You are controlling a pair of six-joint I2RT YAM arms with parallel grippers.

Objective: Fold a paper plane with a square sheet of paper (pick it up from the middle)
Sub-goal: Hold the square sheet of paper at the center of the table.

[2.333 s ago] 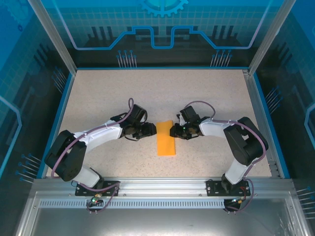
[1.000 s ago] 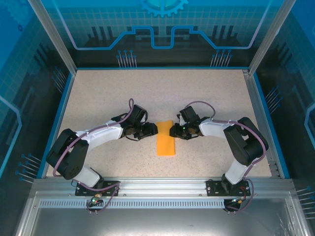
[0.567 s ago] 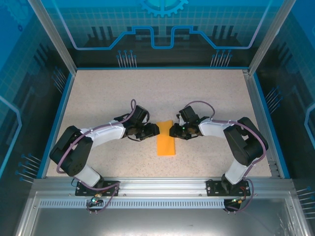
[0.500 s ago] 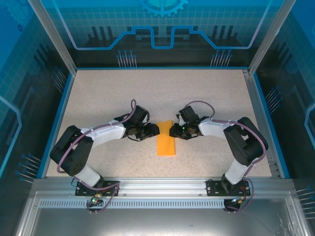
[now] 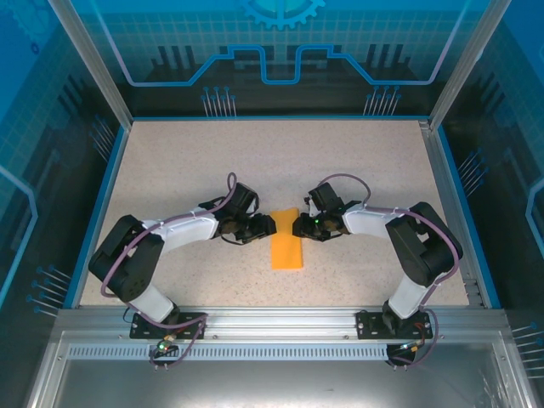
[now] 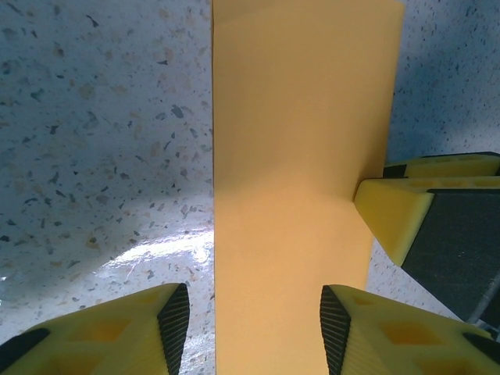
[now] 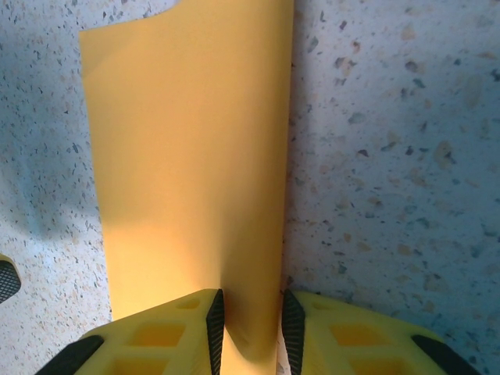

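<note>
Top external: I've got the paper (image 5: 287, 252) lying flat near the middle of the table (image 5: 357, 161). It's a long narrow strip running away from me, not a square, so I judge the first lengthwise fold is in. No pointed nose and no wings, so most of the plane is left to make. The left gripper (image 5: 265, 225) and right gripper (image 5: 297, 226) face each other across the strip's far end, close together. There's plenty of bare table beyond and to both sides, with the blue rim (image 5: 280, 117) well apart from everything. The tight spot is between the two wrists.

Left wrist: the left gripper (image 6: 254, 301) straddles the paper (image 6: 297, 156), jaws about half wide. One pad stands clear of one long edge, the other overlaps the opposite edge, so it isn't clamped. A yellow fingertip (image 6: 387, 215) of the other arm touches that same edge further along.

Right wrist: the right gripper (image 7: 250, 308) has narrow jaws, and the paper's (image 7: 187, 156) long edge runs into the slim gap. The gap looks wider than the paper, so I call it unclamped. Whether the tips pin it down, I cannot tell. Speckled table lies open alongside.
</note>
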